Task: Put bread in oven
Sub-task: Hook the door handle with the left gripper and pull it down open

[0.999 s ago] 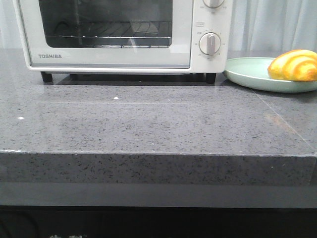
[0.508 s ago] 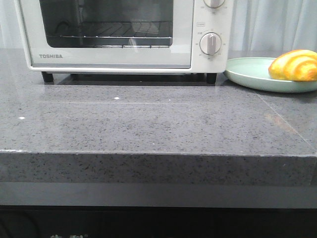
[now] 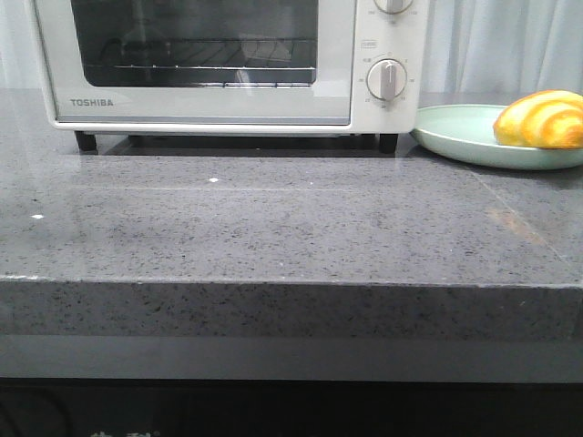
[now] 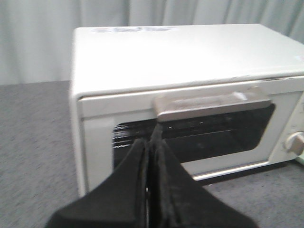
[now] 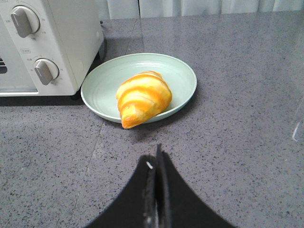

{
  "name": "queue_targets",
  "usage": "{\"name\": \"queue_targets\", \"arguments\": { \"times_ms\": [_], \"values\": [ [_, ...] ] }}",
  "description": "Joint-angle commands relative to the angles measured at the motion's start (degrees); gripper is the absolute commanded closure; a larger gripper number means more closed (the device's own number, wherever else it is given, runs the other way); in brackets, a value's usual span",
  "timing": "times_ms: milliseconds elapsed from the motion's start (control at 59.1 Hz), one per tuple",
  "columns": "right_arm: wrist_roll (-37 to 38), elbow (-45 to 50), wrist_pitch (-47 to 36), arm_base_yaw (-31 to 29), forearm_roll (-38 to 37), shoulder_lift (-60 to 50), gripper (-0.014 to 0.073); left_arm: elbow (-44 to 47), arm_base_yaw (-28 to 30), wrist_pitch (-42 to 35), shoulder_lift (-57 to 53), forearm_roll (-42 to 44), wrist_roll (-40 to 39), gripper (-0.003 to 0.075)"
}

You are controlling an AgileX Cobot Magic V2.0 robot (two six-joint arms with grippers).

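Only the left wrist view shows the oven [image 4: 190,99] handle [image 4: 213,101].

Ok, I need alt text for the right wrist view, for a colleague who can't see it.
A striped golden bread roll lies on a pale green plate on a grey speckled counter, beside the white oven with its two knobs. The shut right gripper points at it, apart from the plate.

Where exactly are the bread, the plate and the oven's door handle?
bread [image 5: 142,97]: right wrist view, middle of its striped top.
plate [image 5: 183,71]: right wrist view, bare inner rim.
door handle [image 4: 211,102]: left wrist view, middle of the grey bar.
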Motion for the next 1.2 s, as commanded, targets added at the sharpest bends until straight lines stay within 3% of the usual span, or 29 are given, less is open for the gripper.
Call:
{"name": "queue_targets", "arguments": {
  "times_ms": [0,288,542,762,982,1185],
  "values": [
    [-0.46,-2.02,-4.86,-0.24,0.12,0.79,0.0651,-5.92,-3.96,-8.02,4.61,0.36,0.12,0.0741],
    [-0.46,-2.02,-4.8,-0.24,0.12,0.79,0.0651,-17.71,-5.85,-10.13,19.88,0.36,0.12,0.0741],
    [-0.46,-2.02,-4.8,-0.24,0.12,0.79,0.0651,-18.47,-5.85,-8.65,23.26,0.44,0.12,0.0741],
    [-0.46,-2.02,-4.8,-0.24,0.12,0.79,0.0651,-18.47,-5.98,-1.54,23.22,0.44,0.12,0.0741],
    [-0.46,-2.02,-4.8,-0.24,0.12,0.79,0.0651,-17.45,-8.92,14.43,18.84,-0.1,0.12,0.0741],
    [-0.46,-2.02,-4.49,-0.24,0.12,0.79,0.0651,-11.03,-14.93,16.71,12.18,-0.36,0.12,0.0741]
  ]
}}
